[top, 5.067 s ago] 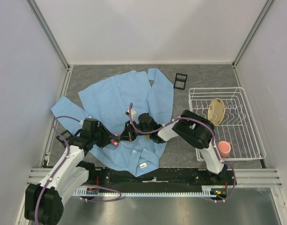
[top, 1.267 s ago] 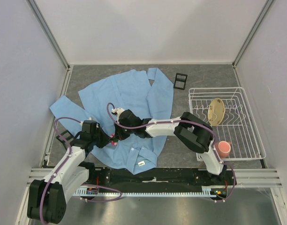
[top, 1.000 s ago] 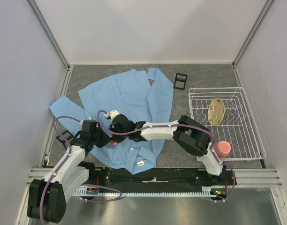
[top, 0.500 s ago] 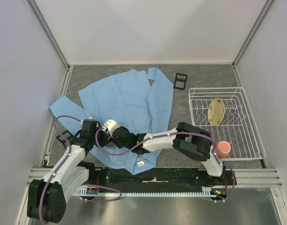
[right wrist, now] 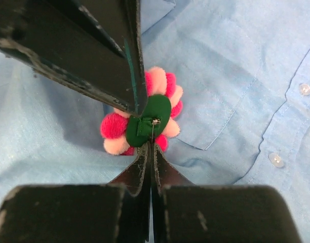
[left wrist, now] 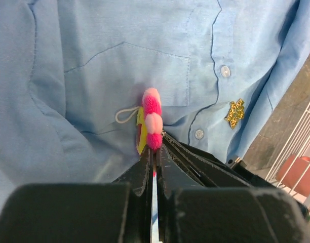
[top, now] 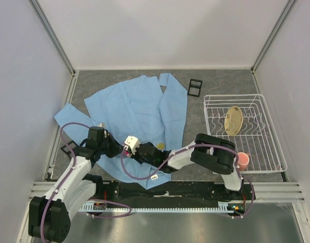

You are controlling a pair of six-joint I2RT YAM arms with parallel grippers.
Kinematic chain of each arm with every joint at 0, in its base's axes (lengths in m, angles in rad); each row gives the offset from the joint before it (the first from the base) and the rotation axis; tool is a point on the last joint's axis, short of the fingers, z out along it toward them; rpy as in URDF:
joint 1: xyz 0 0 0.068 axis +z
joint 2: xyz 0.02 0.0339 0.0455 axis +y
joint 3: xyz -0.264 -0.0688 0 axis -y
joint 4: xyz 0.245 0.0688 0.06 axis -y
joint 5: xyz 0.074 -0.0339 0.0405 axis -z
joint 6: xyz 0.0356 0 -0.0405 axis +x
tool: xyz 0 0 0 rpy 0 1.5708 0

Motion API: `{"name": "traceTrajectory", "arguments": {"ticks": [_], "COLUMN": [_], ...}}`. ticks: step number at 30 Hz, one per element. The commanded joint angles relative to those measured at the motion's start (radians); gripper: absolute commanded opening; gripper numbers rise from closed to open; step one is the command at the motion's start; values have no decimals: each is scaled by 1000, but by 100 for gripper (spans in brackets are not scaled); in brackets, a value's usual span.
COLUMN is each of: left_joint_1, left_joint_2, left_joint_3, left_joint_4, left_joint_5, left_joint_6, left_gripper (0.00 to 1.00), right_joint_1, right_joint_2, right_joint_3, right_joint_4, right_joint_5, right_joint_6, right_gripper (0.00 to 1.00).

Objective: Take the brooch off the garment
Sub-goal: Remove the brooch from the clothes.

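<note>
you have grey table (top: pixel 216 81) as base, matte speckled surface, pale walls on three sides. light blue garment (top: pixel 140 101) lies on it left of centre, spread out and creased, collar end toward near edge. one sleeve runs out to left, other stretches toward far side. small black frame (top: pixel 195 87) lies on bare table just beside far sleeve end. white wire rack (top: pixel 233 95) stands on table at right, apart from garment; you see bare grey strip between them.
</note>
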Motion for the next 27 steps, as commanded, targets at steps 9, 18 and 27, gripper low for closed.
{"name": "traceTrajectory", "arguments": {"ticks": [9, 18, 27], "left_joint_1": [-8, -8, -8], "left_joint_2": [-40, -28, 73], "left_joint_3": [9, 12, 17], "left_joint_4": [17, 11, 63], "left_joint_5": [84, 98, 64], "left_joint_6": [-5, -42, 2], "left_gripper": [2, 41, 46], "right_joint_1": [-182, -196, -198], "right_joint_2": [-68, 1, -5], "right_joint_3": [-186, -131, -120], "right_joint_4": [48, 160, 154], "right_joint_5": [-324, -478, -464], "right_joint_6": [338, 496, 501], "right_gripper": [0, 0, 0]}}
